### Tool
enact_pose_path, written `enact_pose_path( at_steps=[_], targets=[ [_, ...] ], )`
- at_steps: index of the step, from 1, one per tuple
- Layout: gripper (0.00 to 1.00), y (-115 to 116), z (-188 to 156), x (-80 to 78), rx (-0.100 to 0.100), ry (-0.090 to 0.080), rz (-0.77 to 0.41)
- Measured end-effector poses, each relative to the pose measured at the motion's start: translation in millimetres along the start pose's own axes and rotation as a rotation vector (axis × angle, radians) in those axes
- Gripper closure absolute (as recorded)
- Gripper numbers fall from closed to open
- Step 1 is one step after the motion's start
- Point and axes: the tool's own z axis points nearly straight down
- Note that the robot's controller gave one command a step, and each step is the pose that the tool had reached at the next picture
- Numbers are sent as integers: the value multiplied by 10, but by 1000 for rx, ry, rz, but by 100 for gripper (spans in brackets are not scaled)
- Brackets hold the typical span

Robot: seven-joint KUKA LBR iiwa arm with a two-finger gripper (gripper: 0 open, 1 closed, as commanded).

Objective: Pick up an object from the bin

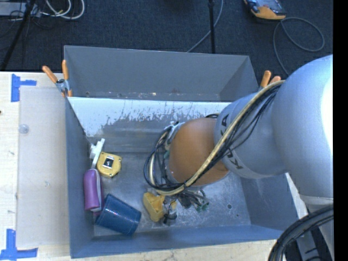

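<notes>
My gripper (173, 211) is low in the bin's front middle, mostly covered from above by the arm's wrist. A small yellow lumpy thing (153, 204) lies right against its left side, touching it or nearly so; whether it is gripped cannot be seen. A dark blue cup (118, 215) lies on its side just left of that, near the front wall.
A purple cylinder (91, 189) lies along the left wall. Behind it sits a yellow tape measure (109, 165) with a white piece (98, 148) beside it. The arm and its cables cover the bin's middle and right.
</notes>
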Motion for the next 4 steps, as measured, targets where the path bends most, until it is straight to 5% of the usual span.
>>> enact_pose_path(
  at_steps=[1, 2, 4],
  targets=[
    [100, 0, 0, 0, 0, 0, 0],
    [100, -30, -877, -4, -1, 1, -19],
    [100, -30, -895, 4, -1, 4, -20]
  ],
)
